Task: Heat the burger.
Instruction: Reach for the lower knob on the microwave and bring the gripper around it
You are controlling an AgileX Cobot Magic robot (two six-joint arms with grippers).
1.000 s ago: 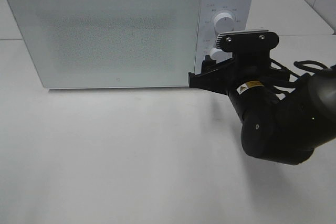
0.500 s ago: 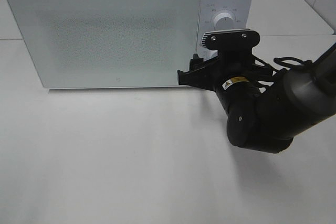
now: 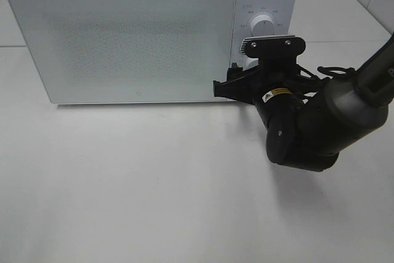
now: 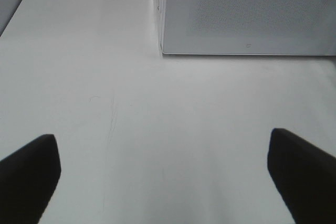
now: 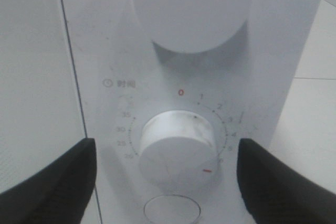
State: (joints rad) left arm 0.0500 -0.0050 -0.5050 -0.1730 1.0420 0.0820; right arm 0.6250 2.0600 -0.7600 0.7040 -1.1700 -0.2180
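From the high camera, a white microwave point(image 3: 129, 35) stands at the back of a pale desk point(image 3: 123, 183) with its frosted door shut. The right gripper point(image 3: 241, 78) is pushed up against the control panel, at the lower knob point(image 3: 251, 64), which its black body mostly covers. The upper knob point(image 3: 265, 27) sits just above the gripper and is clear of it. The thick black arm point(image 3: 308, 133) trails away behind the gripper over the desk. The burger shows nowhere here, and the frosted door hides whatever is inside, so its place cannot be told

In the left wrist view, the left gripper point(image 4: 165, 182) hangs over bare desk with its two dark fingers point(image 4: 26, 177) spread wide and nothing between them. The near corner of the microwave point(image 4: 247, 14) lies ahead of the gripper and well apart from it

In the right wrist view, the right gripper point(image 5: 165, 171) is spread, with one finger point(image 5: 52, 182) on each side of the lower knob point(image 5: 176, 148). White panel shows between each finger and the knob, so neither finger touches it. Printed numbers ring this knob, with a red zero point(image 5: 180, 93) beyond it. A round button point(image 5: 172, 209) lies between the fingers, on the near side of the knob. The large upper knob point(image 5: 191, 9) lies further ahead, and the door's edge point(image 5: 73, 77) runs past the finger on that side
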